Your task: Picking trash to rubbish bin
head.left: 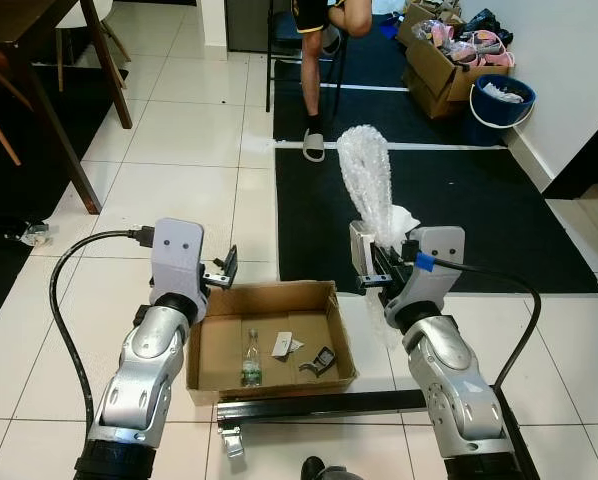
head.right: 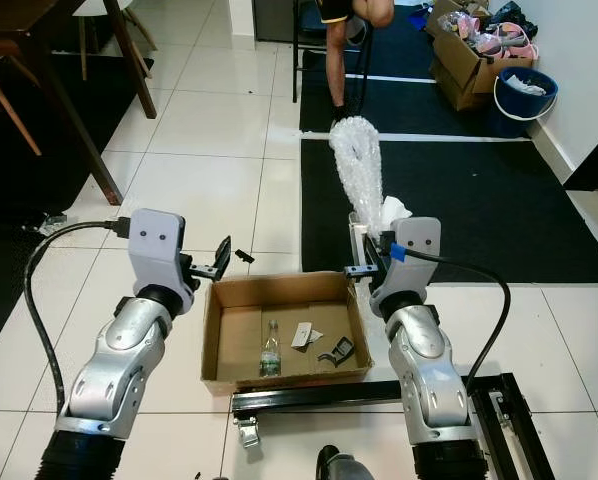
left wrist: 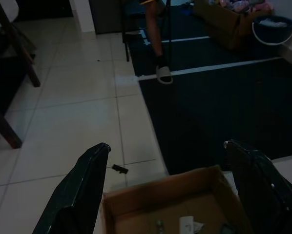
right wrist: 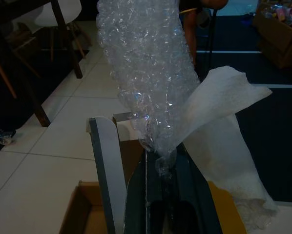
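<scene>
My right gripper [head.left: 381,266] is shut on a tall roll of clear bubble wrap [head.left: 367,185] together with a white foam sheet [right wrist: 224,122]. Both stand upright from its fingers above the right rim of an open cardboard box [head.left: 269,295] on the tiled floor. In the box lie a small plastic bottle [head.left: 250,360], a scrap of paper [head.left: 285,345] and a small black piece [head.left: 321,362]. My left gripper [left wrist: 165,145] is open and holds nothing. It hovers over the box's far left corner.
A black metal rail [head.left: 309,405] lies just in front of the box. A dark rug [head.left: 449,200] lies behind it. A person's leg in a slipper [head.left: 314,145] stands by a chair. Cardboard boxes [head.left: 439,65] and a blue bucket [head.left: 501,100] sit at the back right, wooden table legs [head.left: 59,130] at the left.
</scene>
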